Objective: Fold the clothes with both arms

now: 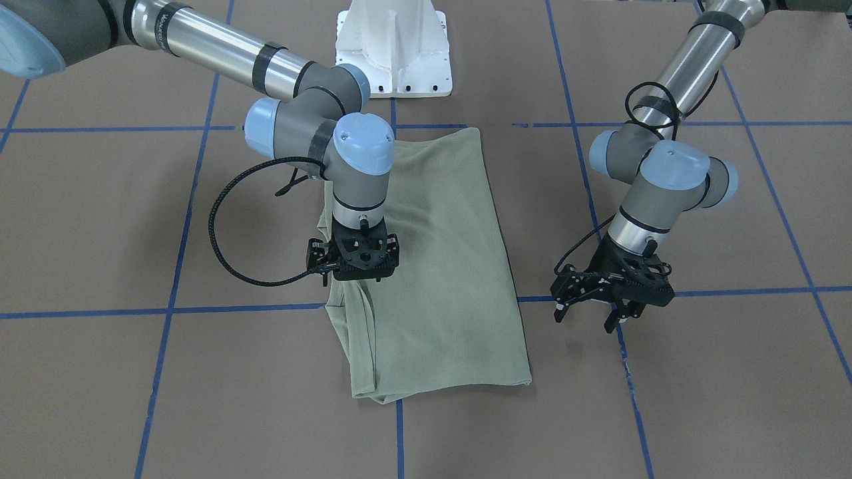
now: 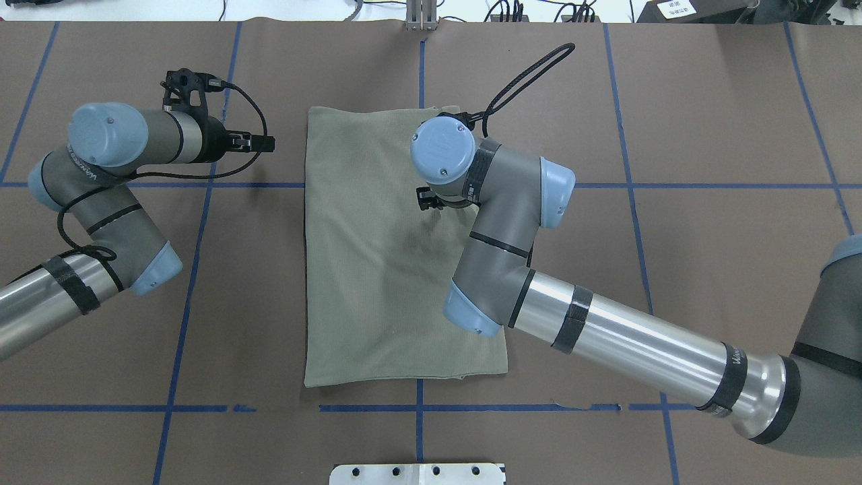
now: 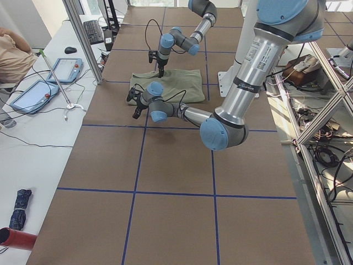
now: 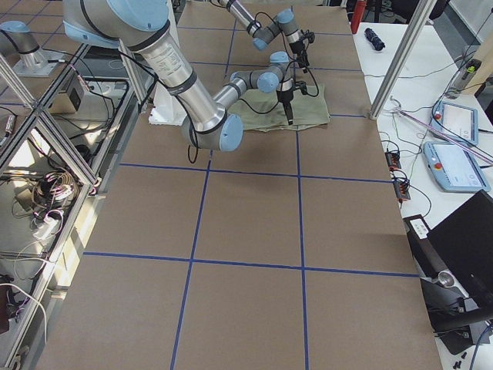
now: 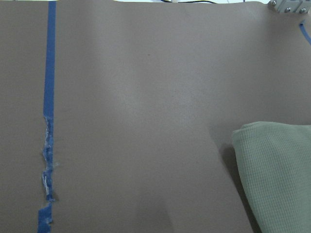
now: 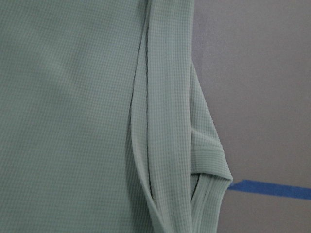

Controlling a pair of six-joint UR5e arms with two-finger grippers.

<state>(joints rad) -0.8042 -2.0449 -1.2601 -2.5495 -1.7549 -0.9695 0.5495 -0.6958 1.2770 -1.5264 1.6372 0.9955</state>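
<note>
On brown table (image 2: 707,101), folded waffle-knit shirt (image 2: 370,283)

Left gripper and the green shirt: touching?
Apart. The front-facing view shows a strip of bare table between the open left gripper and the shirt; the overhead view shows the same gap.

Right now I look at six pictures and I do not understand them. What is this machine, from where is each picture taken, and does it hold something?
The machine is a robot: a left arm and a right arm at a table. Four pictures come from fixed cameras: opposite, above, each table end. Two come from wrist cameras. A folded green shirt lies flat. The left gripper is open and empty beside it. The right gripper hangs over the shirt's edge; its grip is hidden.
</note>
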